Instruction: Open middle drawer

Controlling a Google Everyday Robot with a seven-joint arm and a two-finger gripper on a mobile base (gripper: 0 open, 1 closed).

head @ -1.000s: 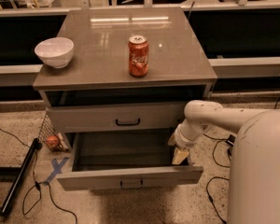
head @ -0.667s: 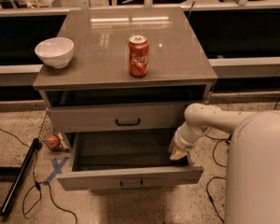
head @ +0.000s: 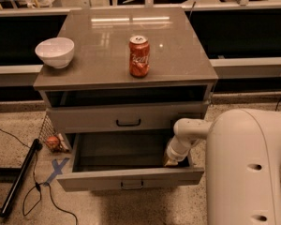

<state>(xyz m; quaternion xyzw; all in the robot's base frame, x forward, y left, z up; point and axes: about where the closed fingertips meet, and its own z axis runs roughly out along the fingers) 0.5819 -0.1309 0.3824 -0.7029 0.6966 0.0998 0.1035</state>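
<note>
Middle drawer [head: 98, 181] standing well out of cabinet [head: 178, 55], front panel toward cam, long axis L–R, grey interior showing. Gripper [head: 171, 161] down inside at drawer's R end, just behind front panel; handle [head: 132, 185] off to its L on outer face. Gripper shut; any hold: can't tell. Prob. any remaining travel lies toward cam, square to panel.

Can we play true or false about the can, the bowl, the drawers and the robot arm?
1. A bowl and a can sit on the cabinet top. True.
2. The can is lying on its side. False: it stands upright.
3. The end effector is inside the middle drawer, at its right end. True.
4. The middle drawer is shut. False: it is pulled out.
</note>
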